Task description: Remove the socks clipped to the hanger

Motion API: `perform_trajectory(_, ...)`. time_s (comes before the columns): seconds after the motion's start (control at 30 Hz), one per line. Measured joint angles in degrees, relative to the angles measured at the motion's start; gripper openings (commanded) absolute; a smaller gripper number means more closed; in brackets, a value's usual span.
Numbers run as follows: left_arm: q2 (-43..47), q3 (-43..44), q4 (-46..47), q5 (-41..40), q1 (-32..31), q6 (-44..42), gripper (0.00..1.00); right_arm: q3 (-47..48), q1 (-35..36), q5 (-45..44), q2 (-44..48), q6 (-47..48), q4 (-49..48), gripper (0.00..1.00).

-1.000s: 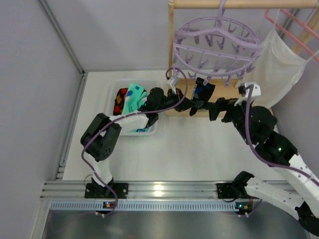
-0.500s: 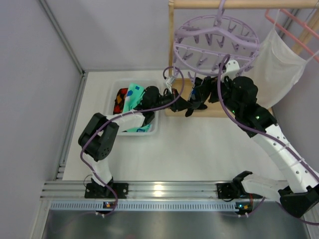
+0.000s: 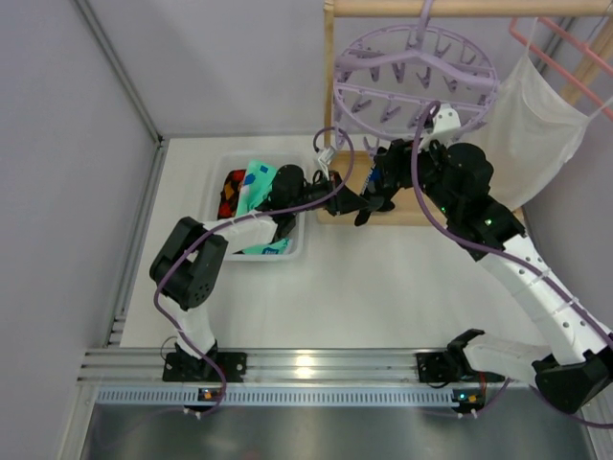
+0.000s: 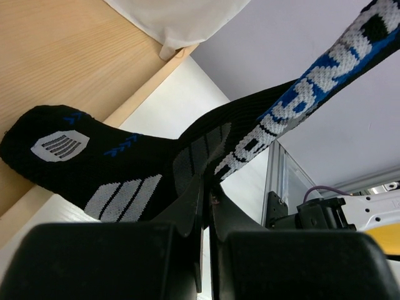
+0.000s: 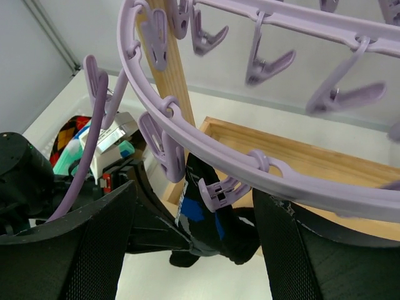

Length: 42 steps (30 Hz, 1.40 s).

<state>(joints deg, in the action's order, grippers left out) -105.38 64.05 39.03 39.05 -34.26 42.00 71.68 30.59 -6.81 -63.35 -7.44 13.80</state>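
Tugging black sock [image 4: 125,169] with left jaws clamped, right jaws apart beside hanger [image 5: 312,187], may swing hanger if peg [image 5: 164,147] holds.

The white table [image 3: 383,287] is lit brightly and evenly from above, and only soft, faint shadows are cast on it. A glare spot is reflected on the metal rail [image 3: 305,367]. Up close, the left gripper [image 4: 206,206] is rendered dark and blurred, while the black sock [image 4: 125,169] is kept sharp.

Black-blue sock [image 4: 144,169] hangs clipped to lavender hanger [image 5: 337,197].
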Motion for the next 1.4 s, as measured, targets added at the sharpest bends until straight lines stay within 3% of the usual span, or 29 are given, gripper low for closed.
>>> perform_trajectory(0.33, 0.0, 0.0, 0.0, 0.6, 0.2, 0.2, 0.0, -0.1, -0.1, -1.6, -3.1, 0.9, -2.5, 0.7)
perform_trajectory(0.47, 0.0, 0.0, 0.0, 0.7, 0.5, 0.3, 0.0, -0.1, -1.5, -0.8, -3.9, 1.0, -3.5, 0.53)
perform_trajectory(0.63, 0.0, 0.0, 0.0, 0.8, 0.7, 0.4, 0.0, -0.1, -3.9, 0.9, -4.2, 0.9, -4.0, 0.45)
perform_trajectory(0.77, 0.0, 0.0, 0.0, 1.1, 0.7, 1.0, 0.0, -0.5, -4.3, 1.8, -4.2, 1.3, -5.0, 0.25)
perform_trajectory(1.0, 0.0, 0.0, 0.0, 1.3, 1.0, 1.4, 0.0, -0.9, -4.5, 3.2, -4.2, 1.4, -6.0, 0.0)
perform_trajectory(1.4, 0.0, -0.3, 0.5, 1.0, 1.0, 1.5, 0.0, -5.8, -5.6, 5.2, -1.2, -0.8, -12.3, 0.0)
